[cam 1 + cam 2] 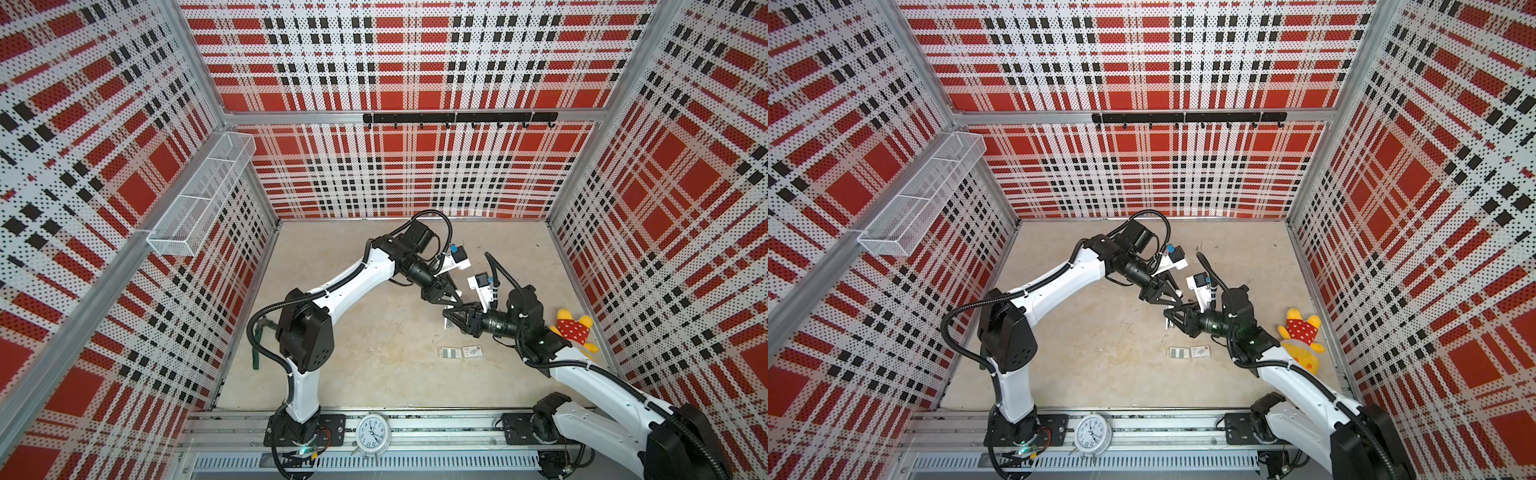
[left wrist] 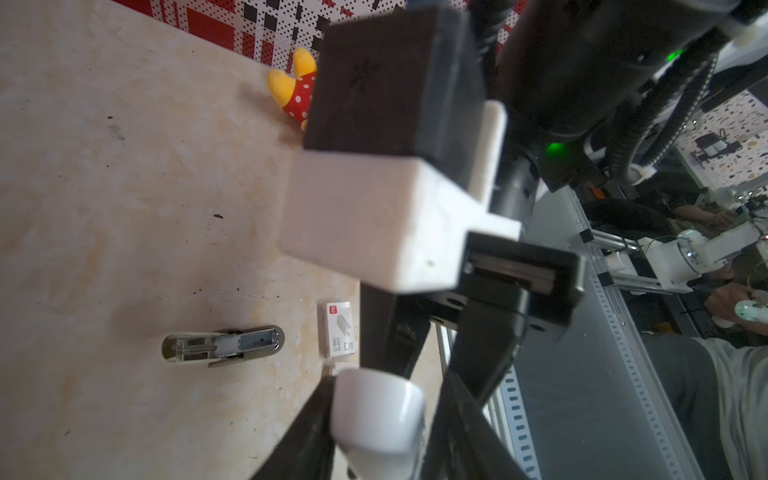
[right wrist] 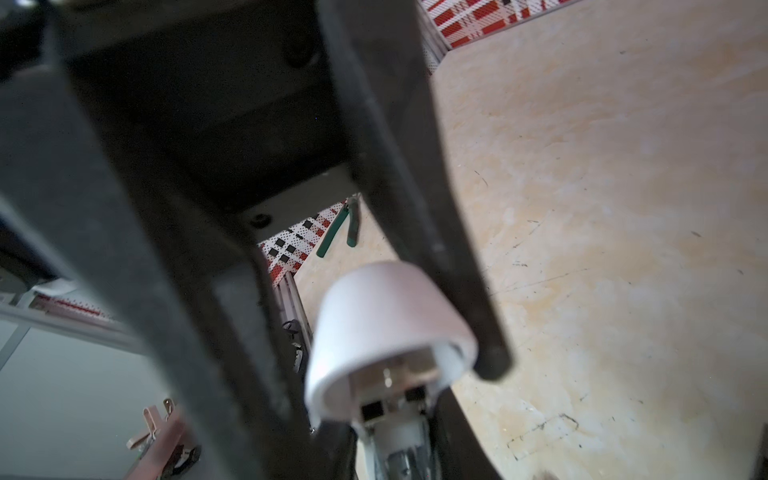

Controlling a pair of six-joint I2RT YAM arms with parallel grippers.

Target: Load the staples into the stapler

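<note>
Stapler (image 2: 222, 347) lay flat on the worktop (image 1: 374, 332) right of centre, where the left tool (image 1: 452, 301) and right tool (image 1: 446, 319) stood tip to tip; whether either gripped anything I cannot tell. Staples (image 1: 449, 353) sat nearer in their tray (image 1: 442, 353), just left of the sleeve (image 1: 473, 351).

Item 1: alarm clock (image 1: 372, 434). Black hour numerals ring its white dial. I see them upside down in both top views, with 12 lowest.

Item 2: small white box (image 2: 338, 330). It carries a red mark and grey print, both too blurred for me to read.
</note>
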